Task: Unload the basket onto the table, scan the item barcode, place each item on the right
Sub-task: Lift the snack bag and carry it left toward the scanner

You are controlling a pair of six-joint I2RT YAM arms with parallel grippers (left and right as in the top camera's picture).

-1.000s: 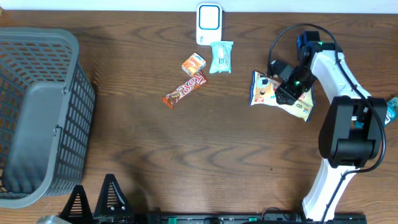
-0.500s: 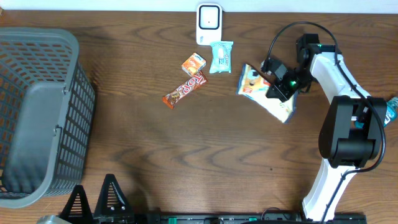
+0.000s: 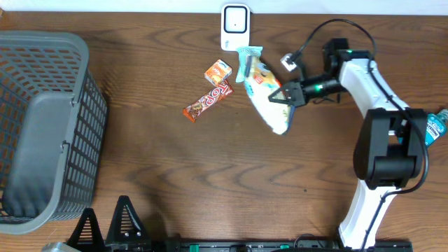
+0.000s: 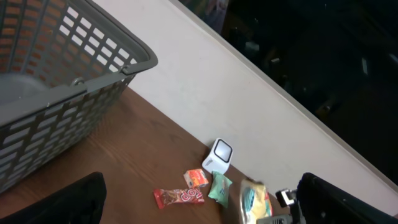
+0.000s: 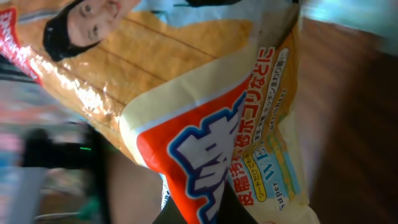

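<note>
My right gripper [image 3: 287,94] is shut on the edge of a yellow and orange bag [image 3: 266,94], the item, and holds it tilted above the table. The bag's upper end lies just below the white scanner [image 3: 235,26] at the table's back edge. In the right wrist view the bag [image 5: 186,106] fills the frame with its printed front toward the camera. No barcode shows in any view. My left gripper [image 4: 199,190] is open and empty, high above the table near the basket, looking toward the scanner [image 4: 221,154] and the bag [image 4: 254,200].
A grey basket [image 3: 42,133] stands at the left. An orange box [image 3: 218,72], a red candy bar [image 3: 208,101] and a teal packet [image 3: 249,61] lie left of the bag, the packet partly under it. A blue item [image 3: 435,127] sits at the right edge.
My right gripper shut on the bag, lifted it from the table at the right and carried it left toward the scanner, turning it on the way. The left arm stayed still.
</note>
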